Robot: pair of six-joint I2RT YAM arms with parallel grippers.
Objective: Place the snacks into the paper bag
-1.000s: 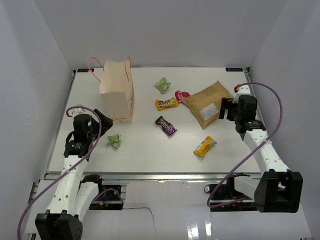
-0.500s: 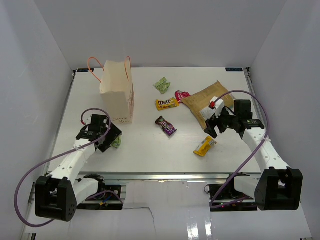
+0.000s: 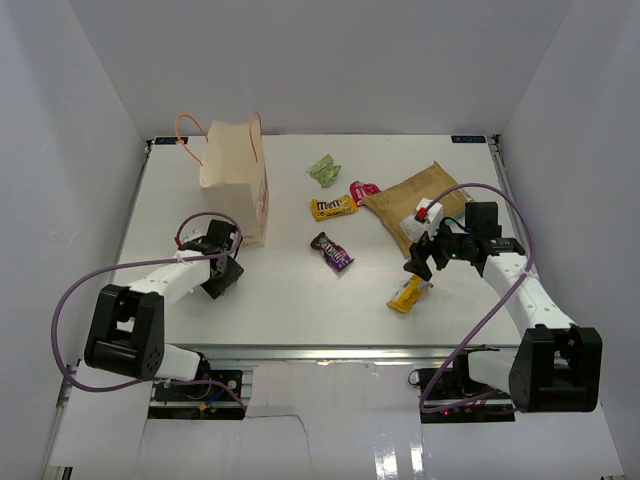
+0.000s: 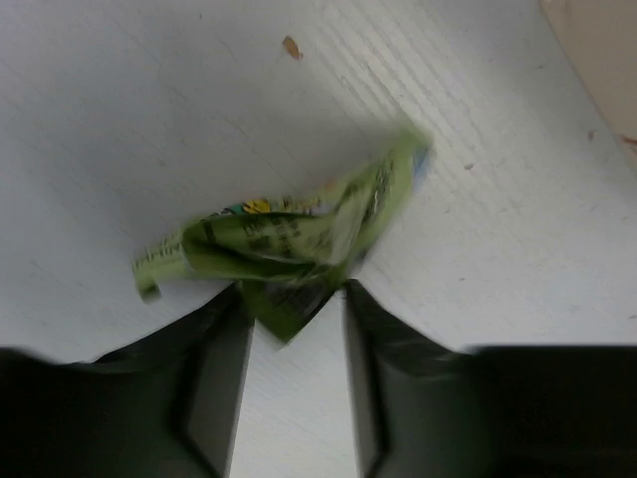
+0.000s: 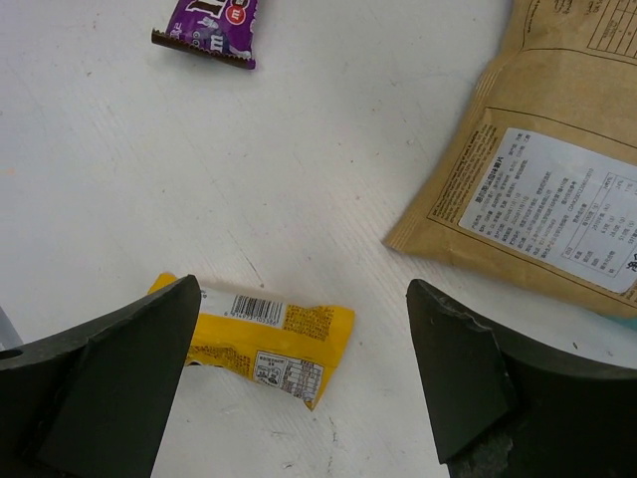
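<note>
1. Item in hand: green packet [image 4: 289,234], lying crumpled on the table [image 3: 290,300] at near left, just in front of the bag [image 3: 235,185]; not yet bagged.
2. The left gripper [image 4: 294,339] is straddling the packet's near fold with its jaws narrow. Whether they are pinching it cannot be told.
3. Handling: the fold is probably best seated deep between the fingers [image 4: 214,378] before lifting, then carried high over the bag's open mouth.
4. The right gripper [image 5: 301,299] is hanging wide open over the yellow packet [image 5: 264,334], holding nothing. The pouch [image 5: 537,189] is lying just beyond.
5. Views: the left wrist is showing the fold between the jaws, which the top view is hiding under the arm. Only the top view is showing the bag standing upright at far left.
</note>
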